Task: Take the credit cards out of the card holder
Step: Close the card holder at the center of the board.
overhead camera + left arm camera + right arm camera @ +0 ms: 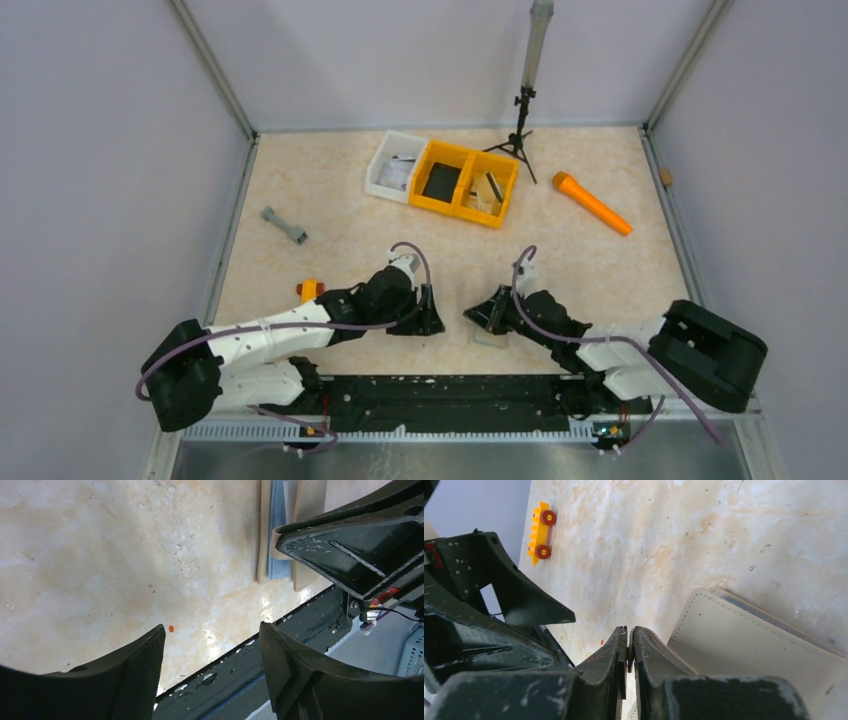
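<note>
The card holder (490,339) lies flat on the table near the front edge, a pale beige stitched rectangle (744,650). In the left wrist view its tan flaps (264,540) show a blue-grey layer between them; I cannot tell whether that layer is a credit card. My right gripper (629,630) is shut, its tips at the holder's edge and low over the table (478,318). A tan flap of the holder shows between its fingers. My left gripper (212,630) is open and empty, a short way left of the holder (430,322).
A yellow bin (505,168) and a white bin (380,170) stand at the back with small items inside. Also on the table: an orange cylinder (592,203), a grey dumbbell shape (284,225), a tripod (520,125), a yellow toy brick (540,530). A black rail (450,390) runs along the near edge.
</note>
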Robot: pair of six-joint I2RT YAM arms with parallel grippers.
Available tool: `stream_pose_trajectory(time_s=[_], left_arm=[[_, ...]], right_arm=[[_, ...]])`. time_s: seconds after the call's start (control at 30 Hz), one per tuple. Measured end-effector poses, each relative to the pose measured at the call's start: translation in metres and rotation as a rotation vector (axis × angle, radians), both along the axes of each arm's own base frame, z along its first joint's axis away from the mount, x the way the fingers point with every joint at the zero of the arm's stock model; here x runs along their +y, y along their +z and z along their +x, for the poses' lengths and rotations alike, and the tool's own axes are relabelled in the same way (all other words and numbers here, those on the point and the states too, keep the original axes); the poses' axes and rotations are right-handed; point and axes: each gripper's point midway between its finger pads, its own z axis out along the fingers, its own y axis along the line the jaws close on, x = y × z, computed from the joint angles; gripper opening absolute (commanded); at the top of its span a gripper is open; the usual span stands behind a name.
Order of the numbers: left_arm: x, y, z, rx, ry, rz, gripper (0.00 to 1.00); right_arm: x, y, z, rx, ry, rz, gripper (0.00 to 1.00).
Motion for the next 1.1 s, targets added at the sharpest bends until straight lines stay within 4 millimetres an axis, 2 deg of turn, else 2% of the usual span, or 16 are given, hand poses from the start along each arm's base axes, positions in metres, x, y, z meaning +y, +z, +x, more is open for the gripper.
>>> stream_pose_trajectory(time_s=[0.07, 0.17, 0.3, 0.43, 0.47, 0.7, 0.83, 1.1], left_arm=[[0.004, 0.001, 0.000, -0.006, 0.004, 0.005, 0.72], [0.008, 0.002, -0.001, -0.011, 0.005, 0.014, 0.72], [0.013, 0.002, -0.001, -0.012, 0.004, 0.026, 0.73], [0.018, 0.001, -0.001, -0.016, 0.004, 0.042, 0.75], [0.019, 0.001, -0.001, -0.015, 0.004, 0.045, 0.75], [0.021, 0.009, 0.000, -0.033, 0.006, 0.026, 0.75], [0.020, 0.015, 0.000, -0.047, 0.006, 0.006, 0.75], [0.020, 0.016, 0.000, -0.047, 0.004, 0.002, 0.75]], right_arm=[[0.004, -0.004, 0.002, -0.007, 0.007, 0.000, 0.18], [0.009, -0.011, 0.004, -0.018, 0.018, 0.006, 0.35], [0.014, -0.018, 0.003, -0.026, 0.040, 0.035, 0.46], [0.022, -0.012, 0.001, -0.039, 0.075, 0.095, 0.64], [0.024, -0.009, 0.001, -0.046, 0.081, 0.114, 0.65], [0.028, 0.006, 0.002, -0.080, 0.091, 0.169, 0.66], [0.021, -0.008, 0.000, -0.042, 0.094, 0.160, 0.64], [0.019, -0.011, 0.000, -0.010, 0.103, 0.179, 0.65]])
